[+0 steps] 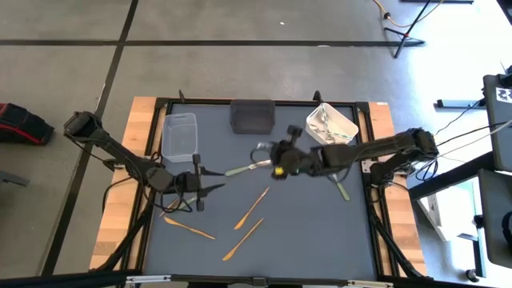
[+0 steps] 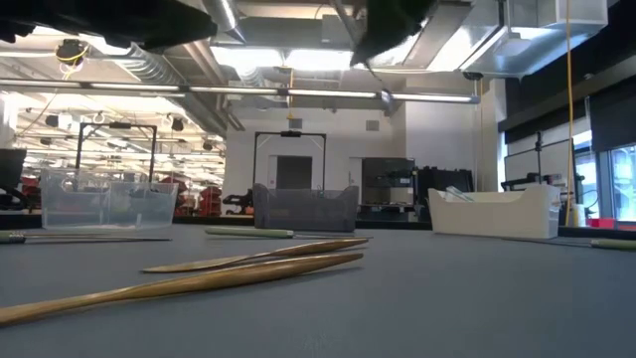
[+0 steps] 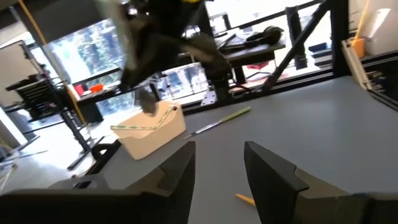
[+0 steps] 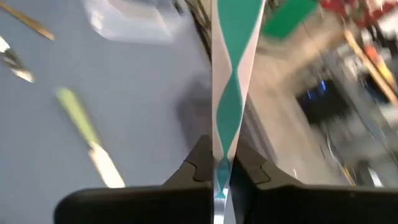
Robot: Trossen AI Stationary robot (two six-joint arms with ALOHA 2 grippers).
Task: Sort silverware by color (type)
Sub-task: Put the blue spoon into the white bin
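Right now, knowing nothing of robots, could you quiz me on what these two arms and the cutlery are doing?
1. True or false: the left hand is open and empty.
2. The right hand is: A) open and empty; B) shut on a slim green-and-pale utensil; C) holding a white tub.
3. How many slim copper-gold utensils lie loose on the dark grey table mat?

Key: 1 true. 2 B. 3 four; the other two are at and.
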